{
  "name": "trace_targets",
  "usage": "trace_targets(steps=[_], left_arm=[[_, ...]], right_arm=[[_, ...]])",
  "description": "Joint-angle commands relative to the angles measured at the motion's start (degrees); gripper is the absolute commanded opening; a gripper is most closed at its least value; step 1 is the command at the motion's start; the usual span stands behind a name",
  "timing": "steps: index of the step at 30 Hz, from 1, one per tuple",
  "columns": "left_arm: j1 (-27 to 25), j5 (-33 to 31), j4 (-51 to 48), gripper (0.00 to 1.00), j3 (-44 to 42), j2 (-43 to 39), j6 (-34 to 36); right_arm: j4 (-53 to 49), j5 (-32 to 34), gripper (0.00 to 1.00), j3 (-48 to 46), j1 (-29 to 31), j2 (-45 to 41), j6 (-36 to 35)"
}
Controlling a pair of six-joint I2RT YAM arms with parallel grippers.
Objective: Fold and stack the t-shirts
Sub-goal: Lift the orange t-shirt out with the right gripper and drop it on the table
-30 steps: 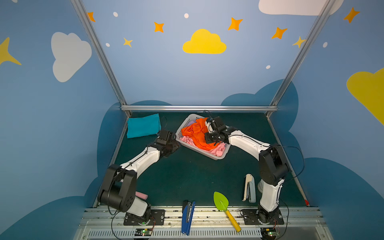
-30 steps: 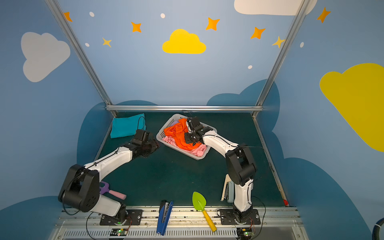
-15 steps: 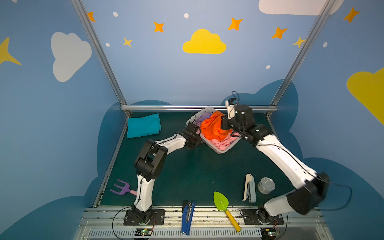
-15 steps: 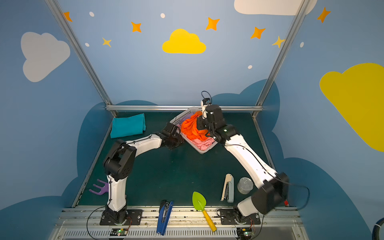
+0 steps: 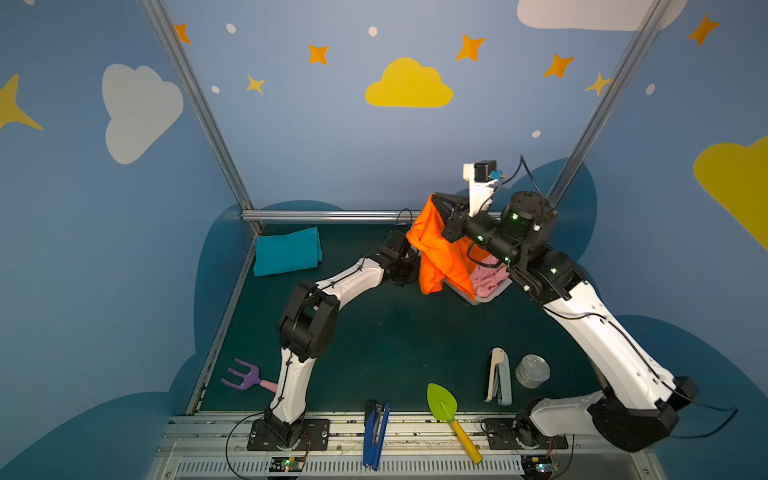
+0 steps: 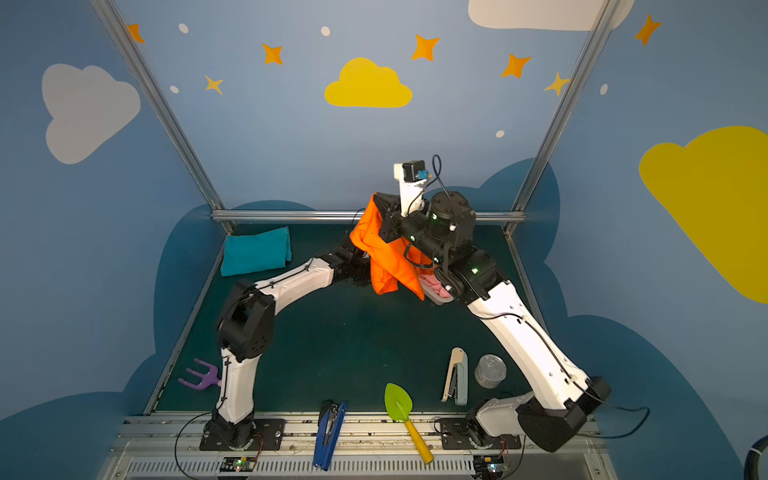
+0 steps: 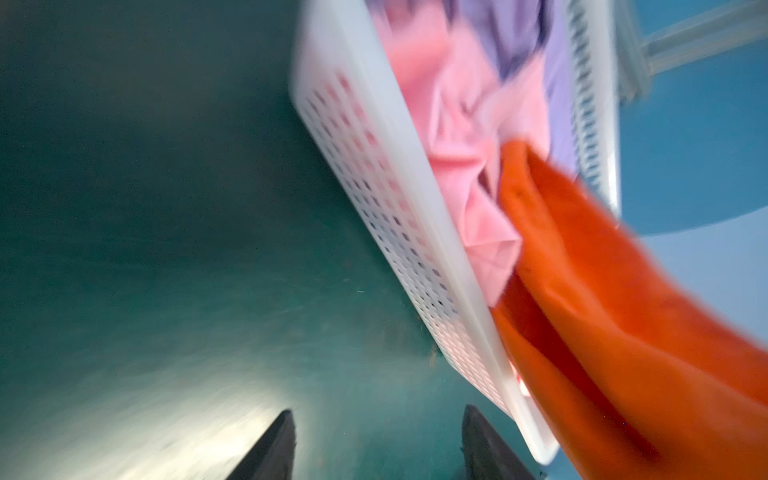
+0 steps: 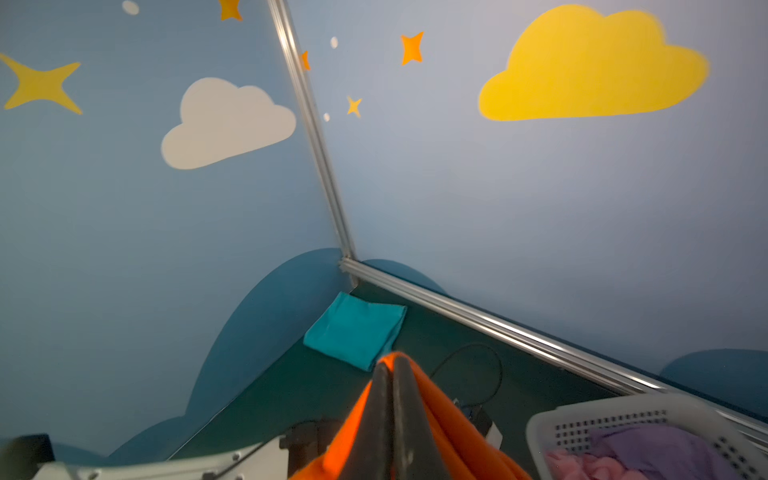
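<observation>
The right pincer (image 8: 392, 362) is raised above the basket (image 7: 374, 199). Its fingers are pressed together on the orange shirt (image 5: 440, 257), which hangs down from it, and the low part of the cloth lies over the basket rim. The left pincer (image 7: 376, 440) is low over the table (image 5: 395, 332), just beside the basket, with its fingers apart and nothing between them. The teal shirt (image 5: 286, 250) lies folded in the far left corner of the table.
</observation>
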Motion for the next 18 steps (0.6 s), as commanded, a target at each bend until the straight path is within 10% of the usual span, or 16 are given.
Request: trace_targets(steps=[1,6,9,13,18], left_arm=[[5.50,-4.92,-1.37,0.67,-7.72,-11.71,1.87],[11.65,-15.77,-4.90,0.75,-21.96,-28.37,2.48],[12.81,-22.92,-7.10,0.81,-28.37,-37.07,3.28],[13.23,-27.66,-8.24,0.87,-33.40,-43.85,4.27],[11.43,-25.14,-8.05,0.87,-33.77,-41.35,3.83]], right_arm=[[-1.98,-9.01,0.00,8.49,4.35,5.56,0.00],[-8.44,-12.98,0.00,15.49,8.61,14.21,-1.73],[-11.11,-12.10,0.16,12.09,8.24,15.27,-1.18],[-13.92,-1.60,0.55,1.11,4.63,10.12,-2.41],[-14.66,18.42,0.71,-16.97,-1.86,-0.91,-6.14]])
